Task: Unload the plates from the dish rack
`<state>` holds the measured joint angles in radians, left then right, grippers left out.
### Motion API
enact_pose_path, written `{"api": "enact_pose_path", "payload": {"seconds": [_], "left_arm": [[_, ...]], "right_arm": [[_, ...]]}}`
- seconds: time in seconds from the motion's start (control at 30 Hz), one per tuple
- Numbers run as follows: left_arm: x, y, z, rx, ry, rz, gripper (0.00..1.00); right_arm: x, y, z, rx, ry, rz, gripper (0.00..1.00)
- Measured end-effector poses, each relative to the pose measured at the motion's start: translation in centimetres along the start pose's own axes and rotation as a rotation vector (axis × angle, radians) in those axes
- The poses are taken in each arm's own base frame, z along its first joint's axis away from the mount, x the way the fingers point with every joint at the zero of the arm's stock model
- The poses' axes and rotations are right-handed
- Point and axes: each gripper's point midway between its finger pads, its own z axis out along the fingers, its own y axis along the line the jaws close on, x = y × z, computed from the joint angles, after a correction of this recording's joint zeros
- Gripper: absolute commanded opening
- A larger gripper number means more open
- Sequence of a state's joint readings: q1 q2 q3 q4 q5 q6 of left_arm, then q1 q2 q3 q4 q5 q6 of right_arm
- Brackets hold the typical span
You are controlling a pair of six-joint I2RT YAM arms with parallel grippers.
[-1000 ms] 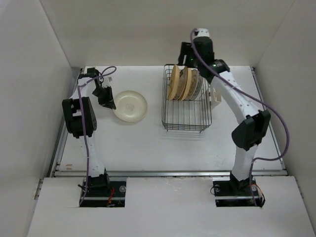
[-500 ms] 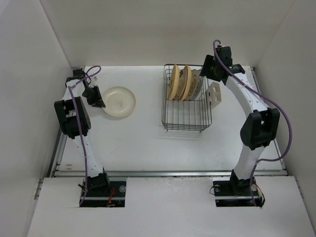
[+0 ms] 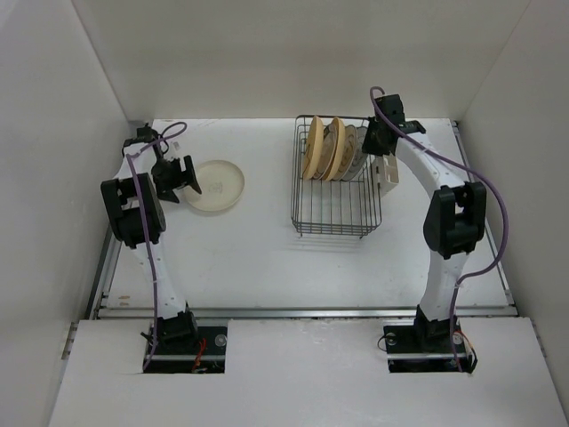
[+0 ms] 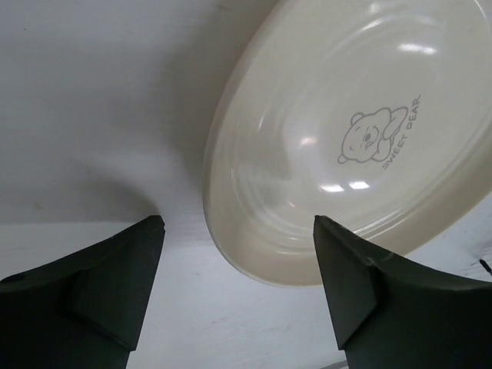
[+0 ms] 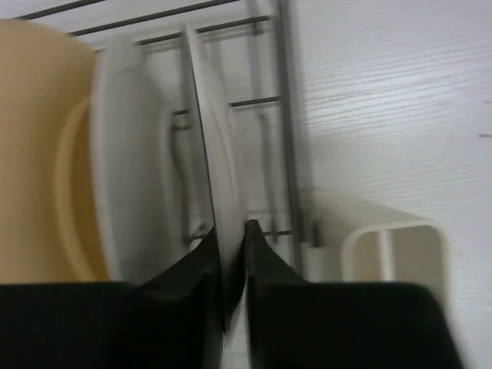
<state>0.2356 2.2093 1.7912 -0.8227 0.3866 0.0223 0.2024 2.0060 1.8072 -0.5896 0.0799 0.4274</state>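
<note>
The dark wire dish rack (image 3: 338, 212) stands at the back middle with several plates upright in it. An orange-yellow plate (image 3: 313, 149) (image 5: 38, 154) is leftmost and another stands in the middle. My right gripper (image 3: 372, 142) (image 5: 231, 229) is shut on the top rim of the rightmost plate (image 3: 355, 149) (image 5: 214, 131), which is white with a dark edge. The cream plate (image 3: 214, 185) (image 4: 354, 138) lies flat on the table at the left. My left gripper (image 3: 182, 173) (image 4: 238, 231) is open at that plate's left rim, fingers apart from it.
A cream plastic holder (image 3: 388, 169) (image 5: 392, 246) is clipped to the rack's right side, just beside my right gripper. White walls close in the table on three sides, the left one near my left arm.
My left gripper has opened and let the cream plate go on the table. My right gripper has come down to the rack's right end and shut on the rightmost plate.
</note>
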Motion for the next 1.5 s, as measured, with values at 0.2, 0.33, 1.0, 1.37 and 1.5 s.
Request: {"api": "enact_pose_path", "payload": {"seconds": [0.2, 0.33, 1.0, 1.37, 1.5], "left_arm": [[-1.0, -0.4, -3.4, -0.047, -0.066, 0.034, 0.85], [-2.6, -1.1, -8.5, -0.100, -0.182, 0.086, 0.85], [-0.9, -0.6, -17.2, -0.283, -0.281, 0.167, 0.92], [1.5, 4.4, -19.4, -0.367, -0.301, 0.003, 0.92], [3.5, 5.5, -18.0, -0.366, -0.234, -0.031, 0.92]], "right_arm": [[-0.7, -1.7, -0.1, 0.084, -0.009, -0.051, 0.00], [-1.1, -1.2, -1.0, 0.129, -0.034, -0.096, 0.00], [-10.9, 4.2, -18.8, 0.248, -0.495, -0.242, 0.00], [13.7, 27.8, -16.3, -0.873, 0.117, -0.657, 0.00], [25.7, 27.2, -10.6, -0.885, 0.449, -0.737, 0.00]]}}
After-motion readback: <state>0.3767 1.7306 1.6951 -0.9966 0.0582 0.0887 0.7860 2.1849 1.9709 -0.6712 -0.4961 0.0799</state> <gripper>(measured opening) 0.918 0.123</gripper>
